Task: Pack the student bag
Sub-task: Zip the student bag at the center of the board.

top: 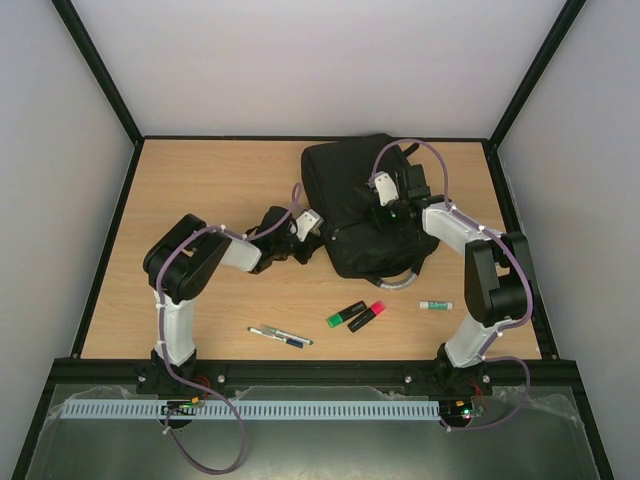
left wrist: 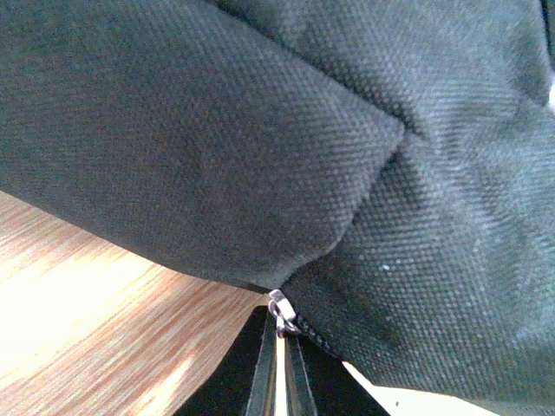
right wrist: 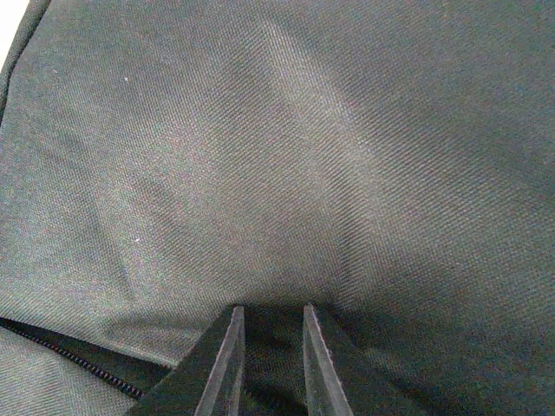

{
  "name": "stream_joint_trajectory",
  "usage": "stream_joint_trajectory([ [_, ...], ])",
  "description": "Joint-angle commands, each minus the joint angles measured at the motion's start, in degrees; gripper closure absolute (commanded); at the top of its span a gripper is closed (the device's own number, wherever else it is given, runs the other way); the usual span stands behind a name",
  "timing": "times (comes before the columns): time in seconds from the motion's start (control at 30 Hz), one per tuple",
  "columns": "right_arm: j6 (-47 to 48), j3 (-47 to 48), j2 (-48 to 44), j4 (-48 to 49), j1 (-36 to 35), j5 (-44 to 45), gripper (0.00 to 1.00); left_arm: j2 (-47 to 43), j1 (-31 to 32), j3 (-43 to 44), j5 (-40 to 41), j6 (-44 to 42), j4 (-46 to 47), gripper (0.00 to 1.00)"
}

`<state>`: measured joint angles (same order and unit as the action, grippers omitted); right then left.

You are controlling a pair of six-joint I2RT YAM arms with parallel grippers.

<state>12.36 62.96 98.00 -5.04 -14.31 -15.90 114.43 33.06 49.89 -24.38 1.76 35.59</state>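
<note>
Left gripper (left wrist: 279,336): slim black fingers closed together, a small silver zipper pull (left wrist: 278,308) right at their tips. Right gripper (right wrist: 270,314) is open against the coarse woven black cloth atop the soft, rectangular student bag (top: 350,205). The bag lies toward one o'clock on the wood-grain table (top: 200,190).

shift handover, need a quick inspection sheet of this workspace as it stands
surface: wooden table, no spills seen
job's things: student bag at back centre, grey handle on its near side; pen, green highlighter, pink highlighter, white tube lie outside it near the front
clutter: nothing seen
grippers: left gripper shut, tips at the zipper pull; right gripper open against the bag
cables: purple cables hang in loops, none seen caught
surroundings: light walls, black frame
</note>
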Motion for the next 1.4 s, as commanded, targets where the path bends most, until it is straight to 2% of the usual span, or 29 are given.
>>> stream_joint_trajectory([
  [0.0,-1.0,-2.3,5.6,-7.9,0.3,3.9,0.82,-0.7,1.1,-0.1,1.5,0.9,-1.9,0.98],
  [0.4,-1.8,-0.9,9.2,-9.4,0.2,5.9,0.83,-3.2,8.0,-4.4,5.7,2.6,-6.3,0.98],
  [0.6,-2.1,-0.3,10.7,-9.9,0.2,5.2,0.84,-7.2,14.1,-6.2,7.8,3.4,-7.7,0.98],
  [0.8,-2.3,0.4,12.8,-10.8,0.1,4.4,0.85,-8.2,20.0,-1.9,9.2,3.8,-10.7,0.98],
  [1.13,-2.6,1.2,12.9,-11.8,0.0,2.9,0.85,-0.8,25.7,11.2,10.9,3.7,-16.8,0.98],
  [1.27,-2.7,1.8,10.6,-12.8,0.3,2.6,0.85,-2.6,25.9,11.2,12.7,4.5,-18.3,0.90],
  [1.37,-3.3,2.8,7.2,-14.4,1.0,1.2,0.84,-6.1,26.0,10.1,14.5,4.6,-21.1,0.76],
])
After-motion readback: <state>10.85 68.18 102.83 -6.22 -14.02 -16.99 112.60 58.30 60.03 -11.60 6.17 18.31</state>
